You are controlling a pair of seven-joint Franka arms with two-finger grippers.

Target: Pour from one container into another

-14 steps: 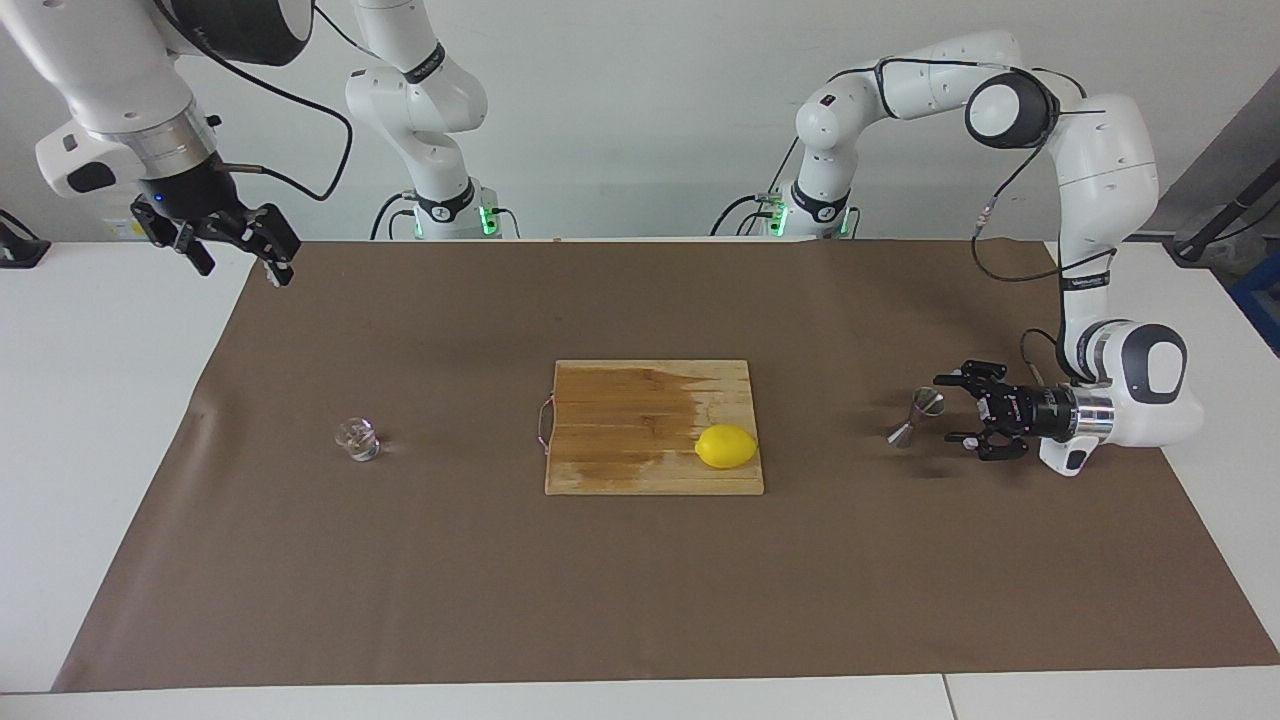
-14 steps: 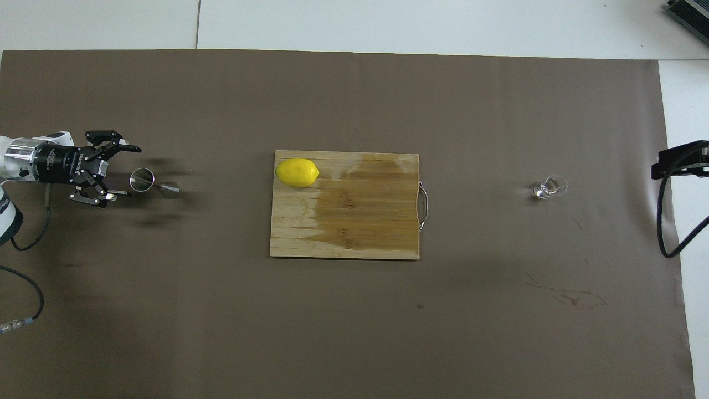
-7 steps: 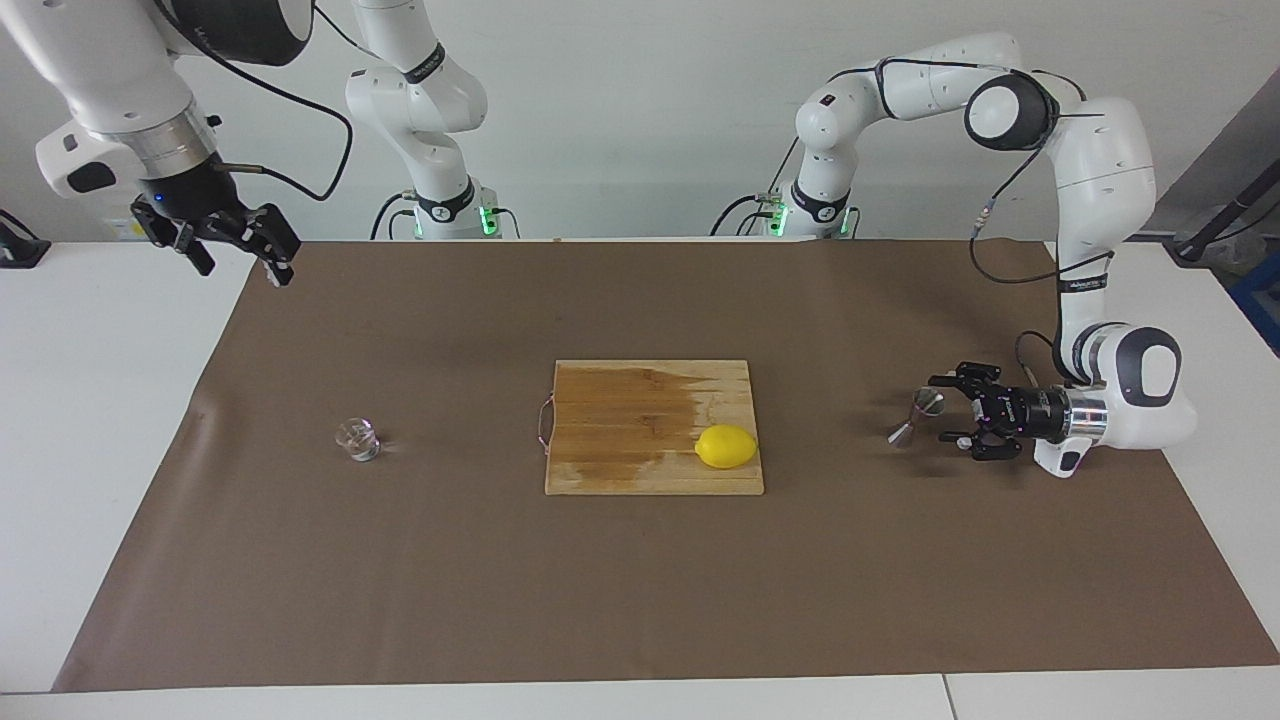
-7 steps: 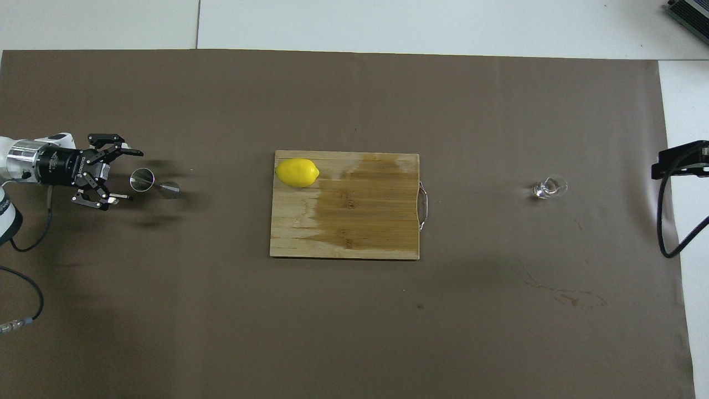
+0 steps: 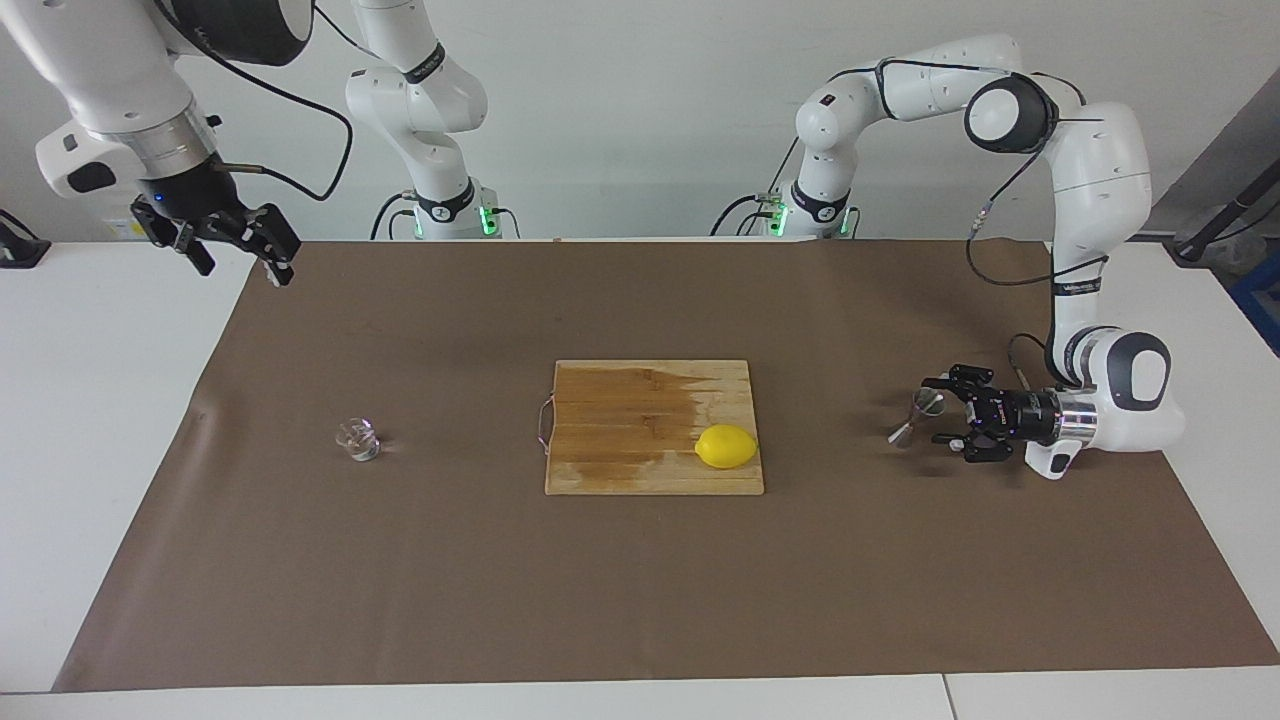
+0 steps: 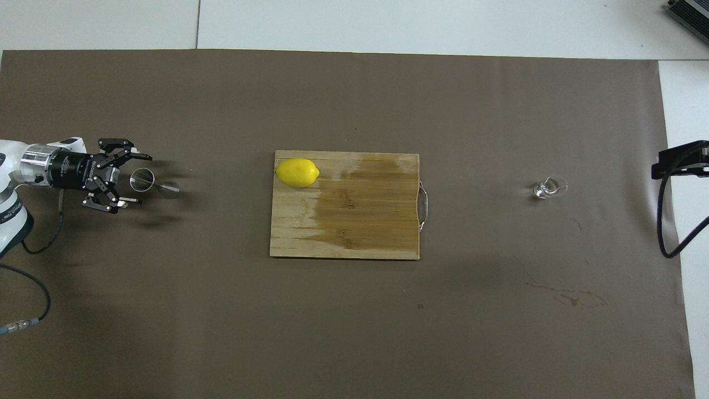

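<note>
While I had the left end effector [image 5: 940, 410] open, level beside the jigger [image 5: 915, 418] near that arm's end of the surface, a nudge w/ a fingertip could've tipped it. Right end effector [image 5: 232, 243] waited open, raised; glass [image 5: 357, 439] sat well apart.

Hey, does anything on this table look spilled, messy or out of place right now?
Yes. The wooden cutting board carries a large dark patch that looks wet, spreading from its handle end toward the lemon. Faint dried-looking marks also stain the brown mat, nearer the robots than the small glass.
</note>
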